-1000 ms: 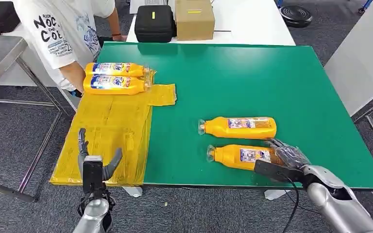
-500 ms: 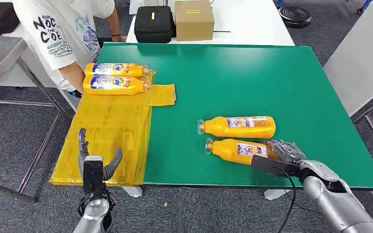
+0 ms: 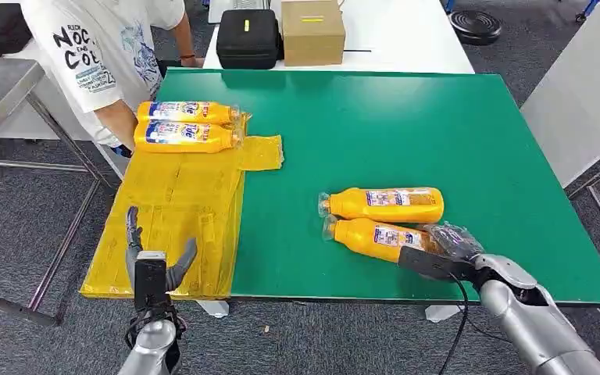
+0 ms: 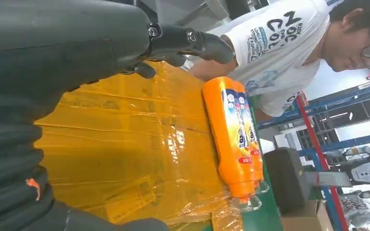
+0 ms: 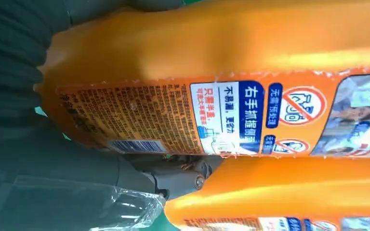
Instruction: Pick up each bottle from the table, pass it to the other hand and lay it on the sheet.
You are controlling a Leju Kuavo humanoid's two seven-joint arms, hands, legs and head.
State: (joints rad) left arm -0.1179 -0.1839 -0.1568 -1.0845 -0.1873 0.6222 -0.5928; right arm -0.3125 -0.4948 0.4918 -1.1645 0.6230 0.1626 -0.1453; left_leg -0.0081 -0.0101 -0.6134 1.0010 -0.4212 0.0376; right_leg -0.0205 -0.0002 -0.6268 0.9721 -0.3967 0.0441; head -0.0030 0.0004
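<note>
Bottle (image 3: pixel 376 237) | smooth orange plastic, lying | right hand (image 3: pixel 447 248) grips base

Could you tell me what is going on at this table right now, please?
The robot's right hand is closing around the nearer orange bottle on the green table, which lies against a second bottle. Its left hand waits open near the yellow sheet, where two bottles lie at the far end. A person stands beside that end.
</note>
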